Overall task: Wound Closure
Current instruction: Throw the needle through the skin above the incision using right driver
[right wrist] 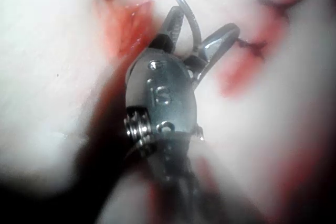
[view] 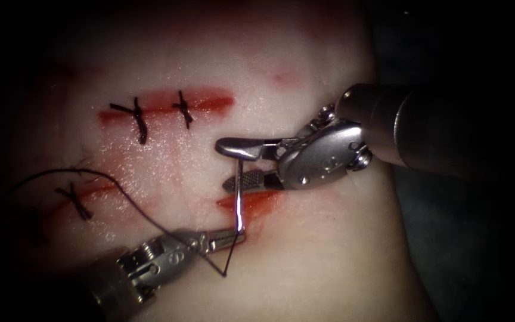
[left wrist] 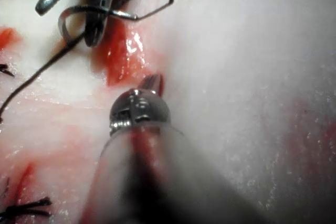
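Endoscope view: we see the left end effector (view: 236, 237) clenched beside the cut (view: 251, 201); the right end effector (view: 233, 164) is released around the needle's upper part.

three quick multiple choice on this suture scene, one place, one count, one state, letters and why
1. From the needle, the thread trails toward:
A. the endoscope view's left
B. the right, under the shaft
C. straight up, across the upper stitches

2. Tied stitches in the endoscope view:
A. one
B. three
C. five

3. The right claw is:
A. shut on thread
B. shut on tissue
C. open

Key:
1 A: the thread arcs away left, above the lower-left stitch.
2 B: two stitches cross the upper cut and one sits lower left.
3 C: the right claw is spread and holds nothing, with the needle standing between its jaws.

The left claw is shut, with its tip at the needle's lower end beside the open cut. I cannot tell whether it grips the needle or whether the needle is in the tissue.
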